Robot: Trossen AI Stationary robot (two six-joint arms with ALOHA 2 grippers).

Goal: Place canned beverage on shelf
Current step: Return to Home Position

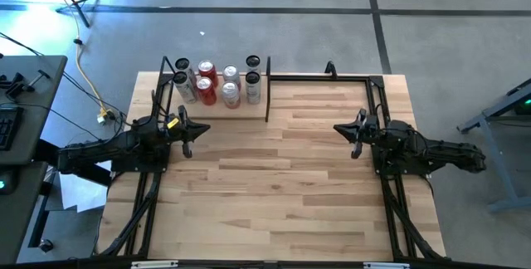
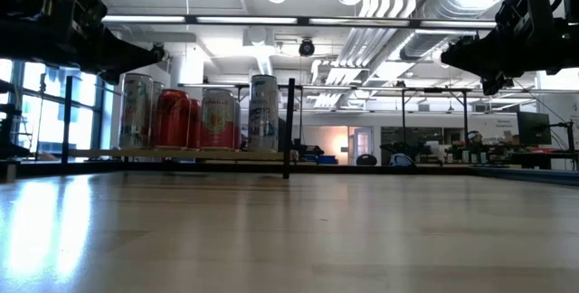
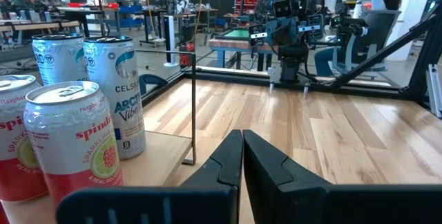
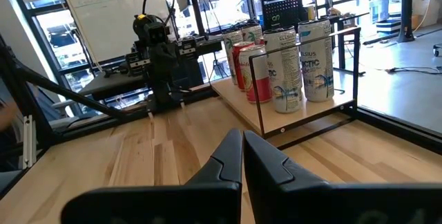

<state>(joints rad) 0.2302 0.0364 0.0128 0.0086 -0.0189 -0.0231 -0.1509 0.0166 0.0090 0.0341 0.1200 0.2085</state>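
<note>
Now, the cans (image 1: 217, 85) all stand upright on the shelf (image 1: 236, 113) at the worktop's (image 1: 282, 178) far left, just beyond the left arm (image 1: 116, 146), whose jaws are pressed together and empty. The right arm (image 1: 427, 154), jaws likewise pressed together, sits well apart on the right. Looks like nothing is left to do.

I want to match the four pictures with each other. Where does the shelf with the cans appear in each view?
High view: the shelf, upper left of the table.
Low view: shelf left of centre, seen edge-on.
Left wrist view: shelf close by, under the cans.
Right wrist view: shelf across the table, cans on it.
Shared landmark: the black end frame beside the white-blue cans.
</note>
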